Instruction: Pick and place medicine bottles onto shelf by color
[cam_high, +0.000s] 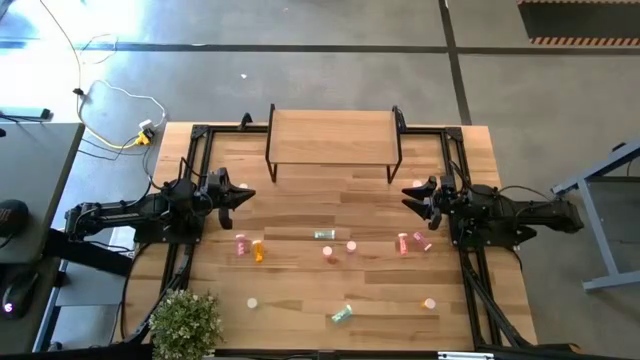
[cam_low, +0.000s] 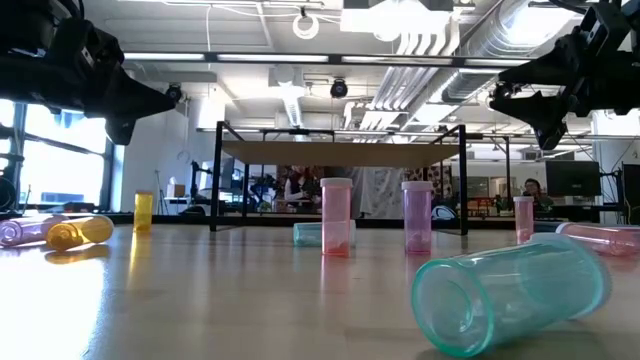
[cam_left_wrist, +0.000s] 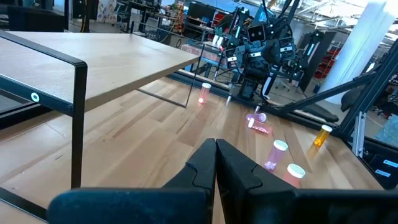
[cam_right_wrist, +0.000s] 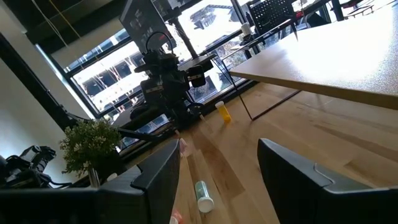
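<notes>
A: What lies nearest on the big plank wooden table (cam_high: 300, 290)?

B: A pale teal plastic bottle on its side (cam_high: 341, 314), with a small potted green plant (cam_high: 186, 322) at the near left corner and two small upright bottles, one near left (cam_high: 252, 302) and one near right (cam_high: 429, 303)

A: And further in?

B: A loose row across the middle: a pink bottle (cam_high: 241, 242) and an orange bottle (cam_high: 258, 250) on the left, a teal one lying flat (cam_high: 324, 235), two pink ones at centre (cam_high: 328, 253), and two more pink on the right (cam_high: 404, 243). None is held

A: The arms?

B: The left gripper (cam_high: 243, 195) hangs above the table left of centre, fingers pressed together on nothing. The right gripper (cam_high: 410, 194) hangs opposite on the right, fingers spread apart, also empty

A: And the far end?

B: The low light-wood shelf on thin black metal legs (cam_high: 333, 138) stands at the far centre, its top bare

A: So what step is this?

B: I'd judge sorting has not begun. The next move calls for the right gripper to come down over the pink bottles just near it, and close on one
</notes>
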